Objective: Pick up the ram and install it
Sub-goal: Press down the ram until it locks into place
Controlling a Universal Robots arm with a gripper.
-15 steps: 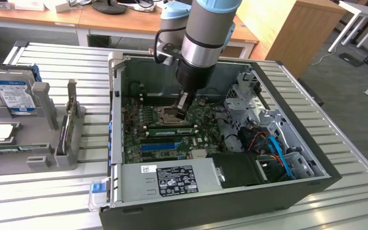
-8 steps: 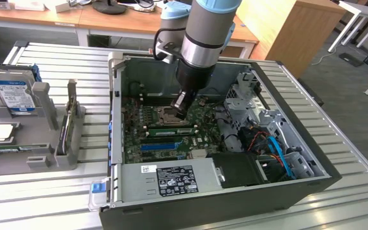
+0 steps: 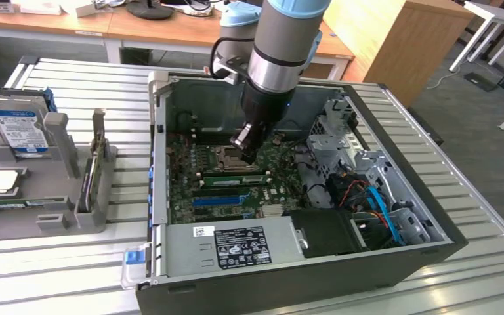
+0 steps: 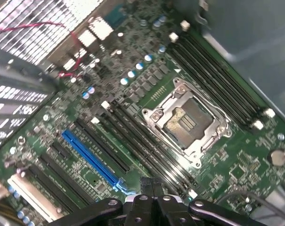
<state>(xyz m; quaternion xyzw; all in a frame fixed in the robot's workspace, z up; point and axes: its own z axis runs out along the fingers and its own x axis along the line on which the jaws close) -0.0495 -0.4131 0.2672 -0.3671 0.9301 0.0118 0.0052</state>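
Note:
My gripper (image 3: 249, 157) reaches down into the open computer case, its fingers shut with nothing visible between them. Just in front of its tip a thin green ram (image 3: 231, 177) lies lengthwise along the memory slots of the motherboard. I cannot tell whether it is fully seated. In the wrist view the shut gripper (image 4: 150, 184) hangs above the black memory slots (image 4: 142, 141), which run beside the open silver CPU socket (image 4: 187, 121).
The case's metal walls (image 3: 158, 125) enclose the motherboard. A power supply (image 3: 239, 244) sits at the front and a drive cage with cables (image 3: 366, 190) at the exterior view's right. A bright-blue connector strip (image 4: 90, 157) lies near the slots. A grey rack (image 3: 63, 197) holds a hard drive (image 3: 16, 130).

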